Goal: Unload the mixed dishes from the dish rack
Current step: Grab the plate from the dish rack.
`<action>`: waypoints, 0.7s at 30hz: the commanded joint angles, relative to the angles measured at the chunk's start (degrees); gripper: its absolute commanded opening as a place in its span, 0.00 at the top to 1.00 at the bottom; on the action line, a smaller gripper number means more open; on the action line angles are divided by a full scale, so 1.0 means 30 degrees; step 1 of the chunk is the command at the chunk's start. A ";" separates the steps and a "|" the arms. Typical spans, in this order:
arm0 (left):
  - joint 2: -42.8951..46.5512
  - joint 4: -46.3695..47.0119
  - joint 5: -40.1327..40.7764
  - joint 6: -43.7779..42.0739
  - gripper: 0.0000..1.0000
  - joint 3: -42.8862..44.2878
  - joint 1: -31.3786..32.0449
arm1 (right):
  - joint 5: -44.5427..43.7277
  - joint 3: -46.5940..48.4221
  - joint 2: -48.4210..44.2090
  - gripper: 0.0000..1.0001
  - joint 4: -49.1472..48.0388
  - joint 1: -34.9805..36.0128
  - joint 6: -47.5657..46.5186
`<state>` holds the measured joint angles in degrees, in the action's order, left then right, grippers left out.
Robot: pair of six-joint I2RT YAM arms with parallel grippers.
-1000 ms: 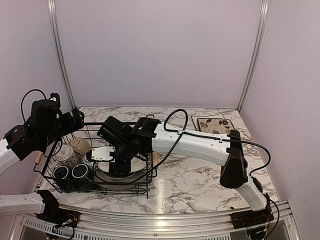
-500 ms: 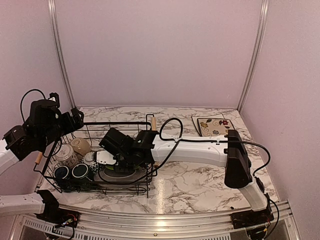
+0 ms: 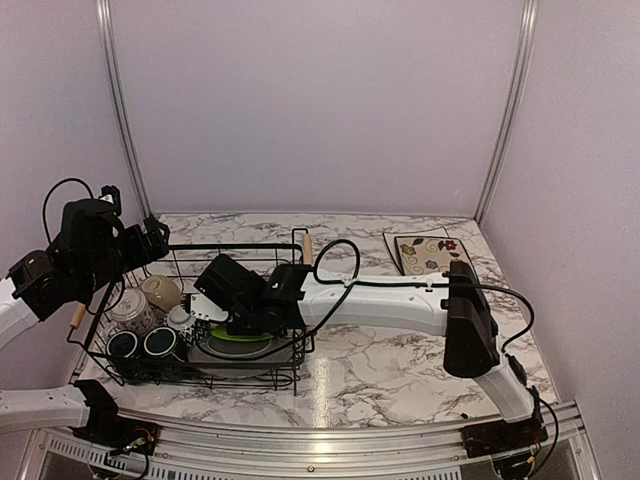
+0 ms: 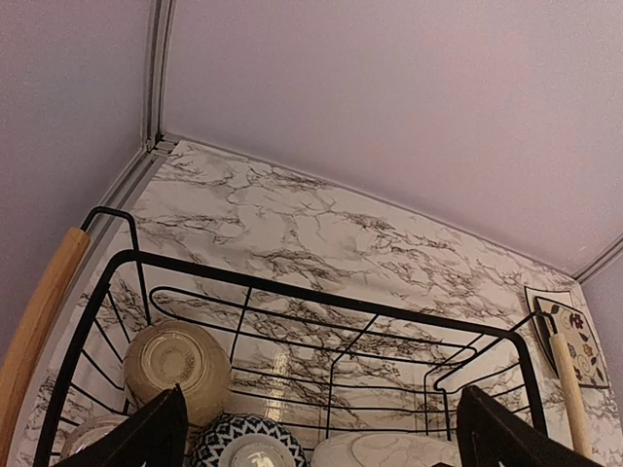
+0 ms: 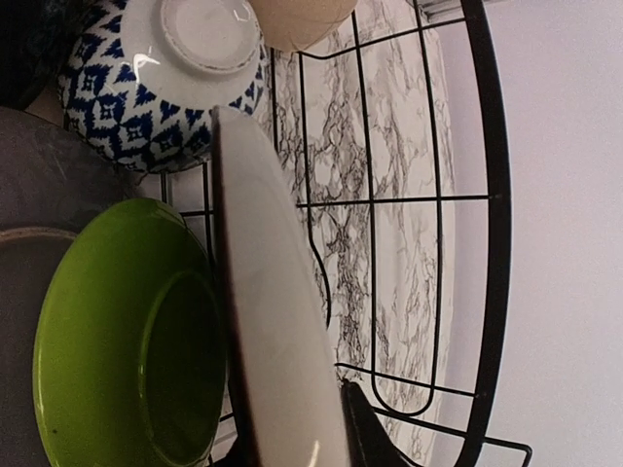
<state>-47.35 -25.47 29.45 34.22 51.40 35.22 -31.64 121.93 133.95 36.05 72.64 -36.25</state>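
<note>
Right gripper (image 5: 297, 443) pinching white plate (image 5: 273, 292), seen only from wrist, left gripper (image 4: 321, 433) agape

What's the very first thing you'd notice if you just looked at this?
The white right arm stretched across the marble table into the black wire dish rack on the left. Inside it, a bright lime-green plate lies beside a white plate tipped up on its edge. A square floral plate sits alone at the far right.

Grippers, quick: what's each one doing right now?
Left gripper: open, jaws wide, holding nothing.
Right gripper: closed on the rim of the white plate in the dish rack.
</note>
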 commanded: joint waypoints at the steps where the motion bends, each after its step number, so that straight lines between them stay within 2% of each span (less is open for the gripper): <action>1: 0.0406 0.0218 -0.0111 -0.0289 0.01 0.0409 0.0037 | -0.0012 0.0466 0.0512 0.82 -0.0304 -0.0190 -0.0158; 3: 0.0554 0.0258 -0.0203 -0.0265 0.01 0.0346 0.0037 | -0.0227 0.0247 0.0645 0.87 -0.0534 -0.0190 -0.0295; 5: 0.0704 0.0224 -0.0259 -0.0218 0.01 0.0254 0.0037 | -0.0724 0.0167 0.0815 1.00 -0.0857 -0.0194 -0.0364; 11: 0.0847 0.0025 -0.0328 -0.0134 0.01 0.0357 0.0037 | -0.0765 0.1471 0.0633 1.00 -0.0657 -0.0039 -0.0372; 21: 0.0786 0.0165 -0.0295 -0.0097 0.01 0.0201 0.0037 | -0.1112 0.0280 -0.3018 1.00 -0.2353 0.0276 -0.0385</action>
<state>-45.17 -25.50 28.53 34.22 51.40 35.22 -31.79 122.78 134.15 36.84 73.45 -37.41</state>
